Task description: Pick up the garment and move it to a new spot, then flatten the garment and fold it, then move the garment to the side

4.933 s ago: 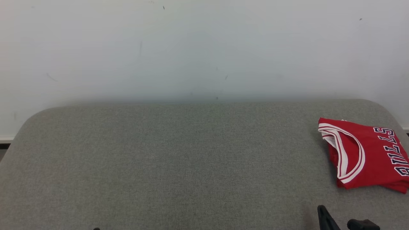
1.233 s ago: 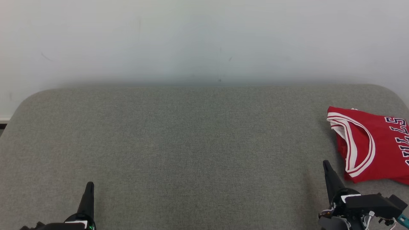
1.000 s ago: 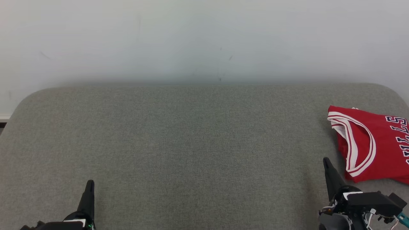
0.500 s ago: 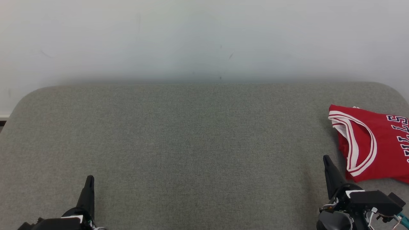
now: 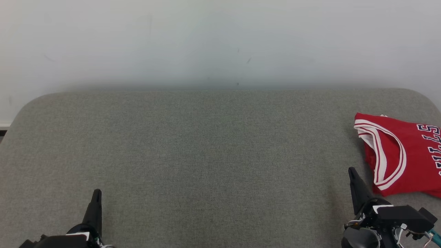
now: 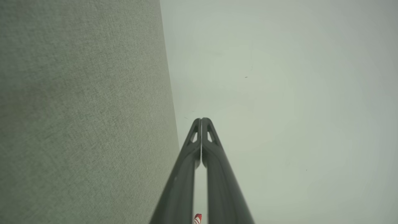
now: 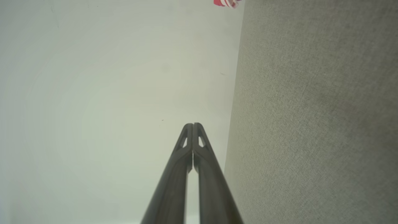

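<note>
Now the folded red garment [image 5: 403, 158] lies at the right end of the grey desk [image 5: 213, 155], partly cut off by the head view's edge. Near the front, the left hand [image 5: 96, 193] is fully closed and empty. The right hand [image 5: 351, 171], likewise pinched closed on nothing, sits just beside the garment, not touching it.

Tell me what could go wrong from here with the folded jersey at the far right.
1. The red jersey runs past the head view's right edge, near the rounded corner of the grey surface; it could slip off unseen.
2. The right tool, shut, sits close beside the jersey's near corner; swinging right might snag the trim and undo the fold.
</note>
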Available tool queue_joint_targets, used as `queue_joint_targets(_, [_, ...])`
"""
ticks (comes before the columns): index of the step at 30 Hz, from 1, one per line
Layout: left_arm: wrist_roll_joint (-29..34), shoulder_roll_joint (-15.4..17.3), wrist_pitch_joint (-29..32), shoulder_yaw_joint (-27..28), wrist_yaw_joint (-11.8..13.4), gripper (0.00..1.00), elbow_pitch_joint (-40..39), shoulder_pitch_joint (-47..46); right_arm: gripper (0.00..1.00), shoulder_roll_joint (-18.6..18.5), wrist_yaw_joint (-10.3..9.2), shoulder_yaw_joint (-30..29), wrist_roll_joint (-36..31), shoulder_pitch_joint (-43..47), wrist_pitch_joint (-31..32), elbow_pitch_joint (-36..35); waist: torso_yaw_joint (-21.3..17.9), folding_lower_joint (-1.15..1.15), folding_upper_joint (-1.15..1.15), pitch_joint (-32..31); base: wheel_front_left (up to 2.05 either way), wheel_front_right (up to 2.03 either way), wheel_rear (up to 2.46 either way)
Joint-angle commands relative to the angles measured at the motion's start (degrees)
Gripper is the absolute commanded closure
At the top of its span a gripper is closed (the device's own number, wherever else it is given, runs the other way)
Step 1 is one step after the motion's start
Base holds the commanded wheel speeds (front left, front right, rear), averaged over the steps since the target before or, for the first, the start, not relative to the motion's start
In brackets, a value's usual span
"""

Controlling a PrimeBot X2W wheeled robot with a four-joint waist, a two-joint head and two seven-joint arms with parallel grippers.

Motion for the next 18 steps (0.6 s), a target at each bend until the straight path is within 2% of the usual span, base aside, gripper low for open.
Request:
queue_joint_targets(1, [-0.26,-0.08,0.14,0.18,-0.14,1.00,-0.17,-0.23,1.00,-0.15,0.08,-0.06,0.02,-0.62,0.20,0.00,0.00,0.00,0.00,0.00,0.00,0.00,0.00])
queue_joint_targets(18, [-0.27,-0.08,0.13,0.17,-0.14,1.00,-0.18,-0.23,1.00,-0.15,0.08,-0.05,0.02,-0.62,0.20,0.00,0.00,0.00,0.00,0.00,0.00,0.00,0.00])
